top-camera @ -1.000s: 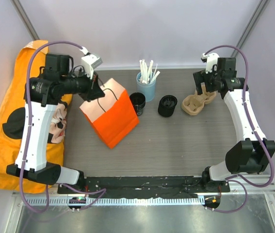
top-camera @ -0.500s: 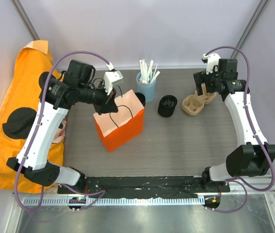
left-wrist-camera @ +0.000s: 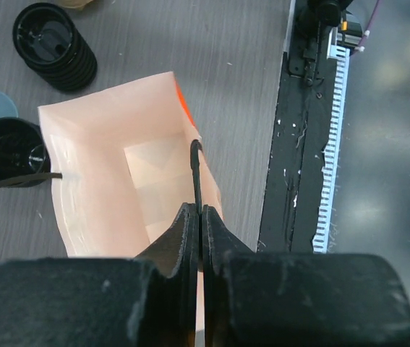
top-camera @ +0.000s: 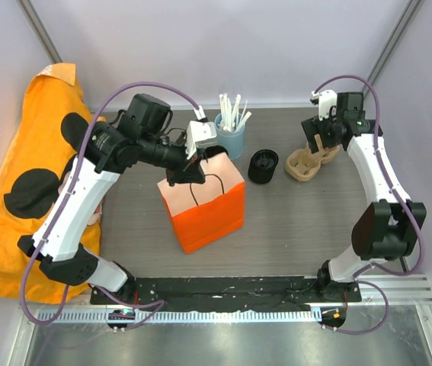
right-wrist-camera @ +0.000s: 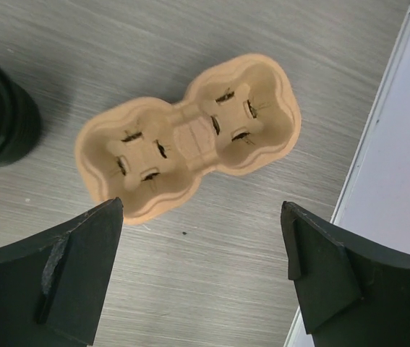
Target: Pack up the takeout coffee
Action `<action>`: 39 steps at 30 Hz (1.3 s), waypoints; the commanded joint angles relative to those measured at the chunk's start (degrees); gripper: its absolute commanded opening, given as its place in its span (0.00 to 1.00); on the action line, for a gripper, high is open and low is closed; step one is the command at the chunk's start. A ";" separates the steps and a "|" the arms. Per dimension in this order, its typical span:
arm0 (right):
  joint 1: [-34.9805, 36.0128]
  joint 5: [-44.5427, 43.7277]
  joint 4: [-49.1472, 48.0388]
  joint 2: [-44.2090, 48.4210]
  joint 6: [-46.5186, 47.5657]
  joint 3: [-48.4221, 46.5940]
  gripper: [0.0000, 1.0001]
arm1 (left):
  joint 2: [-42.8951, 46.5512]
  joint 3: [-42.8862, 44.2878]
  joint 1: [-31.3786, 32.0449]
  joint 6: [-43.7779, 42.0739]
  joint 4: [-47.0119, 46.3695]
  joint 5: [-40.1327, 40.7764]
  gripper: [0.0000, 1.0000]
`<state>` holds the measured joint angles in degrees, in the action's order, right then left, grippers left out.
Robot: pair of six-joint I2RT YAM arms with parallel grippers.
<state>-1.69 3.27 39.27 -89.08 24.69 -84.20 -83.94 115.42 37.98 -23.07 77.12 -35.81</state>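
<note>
The orange bag (top-camera: 204, 202) stands open in the middle by itself, the left gripper (left-wrist-camera: 194, 217), clamped on its black handle (left-wrist-camera: 196, 170), is about to let go, farther back the right gripper (right-wrist-camera: 201, 246) hangs with fingers wide over the cup carrier (right-wrist-camera: 190, 137), and since a second ago the bag was carried rightward, nearer to the black cups (top-camera: 263, 165)

This was a robotics lab cell. Plain pale walls (top-camera: 261, 46) and metal frame struts (top-camera: 395, 38) boxed in a grey wood-grain desk (top-camera: 299, 221). Two cabled arms stood bolted to a black rail (top-camera: 231, 287) at its near edge, and an orange cloth (top-camera: 44, 107) lay bunched at the left.
</note>
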 commanded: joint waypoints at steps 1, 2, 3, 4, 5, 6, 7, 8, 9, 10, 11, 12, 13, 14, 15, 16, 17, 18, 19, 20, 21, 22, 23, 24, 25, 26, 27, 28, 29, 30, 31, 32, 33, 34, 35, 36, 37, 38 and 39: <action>-3.13 2.44 0.28 -5.66 3.70 -4.65 0.91 | -0.08 1.13 2.27 -1.01 4.62 -0.31 0.08; -3.49 3.05 0.98 -7.06 4.05 -5.70 0.90 | 0.01 0.87 2.63 -1.01 4.53 -0.05 0.13; -3.75 3.67 1.07 -9.16 4.31 -6.14 0.88 | -0.17 0.52 3.24 -1.10 4.53 0.04 0.14; -3.93 3.76 1.25 -10.31 4.75 -7.02 0.86 | -0.26 0.51 3.51 -1.01 4.53 0.04 0.15; -3.93 3.85 1.43 -11.28 4.84 -7.46 0.86 | -0.34 0.60 3.94 -1.10 4.53 0.22 0.21; -3.93 4.03 1.43 -12.95 5.02 -7.81 0.86 | -0.35 0.77 4.12 -1.10 4.53 0.39 0.28; -3.93 4.29 1.60 -13.57 5.19 -8.86 0.86 | -0.35 1.04 4.04 -1.10 4.70 0.48 0.42; -3.93 4.73 1.78 -14.27 5.46 -9.22 0.84 | -0.35 1.74 4.21 -1.01 4.62 0.57 0.48; -3.93 5.51 1.78 -15.41 5.63 -9.66 0.84 | -0.43 2.09 4.21 -1.01 4.70 0.66 0.55; -3.93 5.96 2.04 -15.77 6.42 -10.27 0.84 | -0.43 2.62 4.12 -1.01 4.62 0.66 0.64; -3.93 6.13 2.13 -16.30 6.77 -10.54 0.84 | -0.35 3.32 4.12 -0.93 4.70 0.74 0.68; -3.93 6.48 2.04 -16.65 7.39 -10.63 0.84 | -0.43 3.67 4.12 -0.92 4.62 1.18 0.73; -3.93 7.18 2.13 -17.18 7.91 -10.63 0.84 | -0.35 4.02 4.12 -0.92 4.62 1.53 0.79; -3.93 7.45 2.13 -17.36 9.23 -10.54 0.85 | -0.35 4.72 4.12 -0.92 4.62 1.88 0.81; -3.93 7.72 2.13 -17.62 9.76 -10.63 0.85 | -0.26 5.17 4.12 -1.01 4.62 2.15 0.85; -3.93 8.33 2.22 -18.14 10.29 -10.80 0.85 | -0.26 5.78 4.04 -1.36 4.88 2.85 0.94; -3.93 8.42 2.48 -18.50 11.69 -10.98 0.85 | -0.26 6.83 4.04 -1.45 4.97 3.03 0.98; -3.93 8.51 2.57 -18.85 12.31 -11.24 0.84 | -0.17 7.28 4.12 -1.54 5.14 3.29 1.00; -3.93 8.60 2.74 -19.20 13.01 -11.68 0.85 | -0.26 7.80 4.12 -1.54 5.32 3.82 1.00; -3.93 9.03 3.27 -19.99 14.32 -11.86 0.84 | -0.26 8.59 4.04 -1.63 5.32 4.17 1.00; -3.93 9.47 3.62 -20.34 14.86 -12.38 0.83 | -0.17 8.77 4.04 -1.63 5.32 4.52 1.00; -3.93 9.82 4.58 -20.69 15.39 -12.82 0.82 | -0.17 9.03 3.77 -1.63 5.41 5.22 1.00; -3.93 10.26 5.11 -21.65 15.83 -13.09 0.82 | 0.09 9.12 3.51 -1.71 5.32 5.57 1.00; -3.93 10.35 5.55 -22.10 16.61 -13.35 0.82 | 0.18 9.13 3.25 -1.80 5.41 5.93 1.00; -3.93 10.36 5.99 -22.54 16.97 -13.70 0.81 | 0.36 9.04 2.98 -1.72 5.49 6.36 1.00; -3.93 10.01 6.08 -23.24 17.23 -13.71 0.81 | 0.88 8.78 2.11 -1.80 5.41 7.24 1.00; -3.93 9.83 6.09 -23.77 17.50 -13.71 0.81 | 1.15 8.51 1.49 -1.80 5.32 7.60 1.00; -3.93 9.74 6.26 -24.12 17.67 -13.71 0.80 | 1.50 7.99 0.09 -1.80 5.32 7.77 1.00; -3.93 9.74 6.61 -25.00 17.94 -13.88 0.74 | 1.85 7.63 -0.70 -1.89 5.15 8.30 1.00; -3.93 9.74 6.61 -25.35 17.85 -14.14 0.72 | 2.63 7.28 -1.49 -1.54 4.80 8.65 1.00; -3.93 9.83 6.79 -25.62 17.85 -14.23 0.72 | 2.99 6.67 -3.15 -1.37 4.44 8.65 1.00; -3.93 10.00 6.96 -25.88 17.94 -14.23 0.70 | 3.43 6.23 -3.78 -1.10 4.09 8.83 1.00; -3.93 10.35 6.88 -26.14 17.94 -14.15 0.69 | 4.22 5.88 -4.48 -0.66 3.48 9.27 1.00; -3.93 10.44 6.88 -26.32 18.11 -14.15 0.68 | 4.57 5.26 -5.62 -0.49 3.47 9.27 1.00; -3.93 10.62 6.88 -26.41 18.29 -14.15 0.65 | 4.84 5.00 -5.98 -0.40 3.21 9.27 1.00; -3.93 10.88 6.79 -26.50 18.38 -14.06 0.64 | 5.28 4.73 -6.42 -0.22 3.04 9.27 1.00; -3.93 11.06 6.79 -26.50 18.55 -14.06 0.63 | 5.45 4.30 -7.12 0.13 2.95 9.18 1.00; -3.93 11.23 6.79 -26.50 18.82 -14.06 0.59 | 5.54 4.12 -7.47 0.13 2.86 9.01 1.00; -3.93 11.41 6.70 -26.41 18.82 -13.97 0.59 | 5.72 3.94 -7.74 0.30 2.68 8.48 1.00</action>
<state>-5.74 12.82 45.95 -116.16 42.15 -96.01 -80.18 119.92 31.44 -24.01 77.89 -26.92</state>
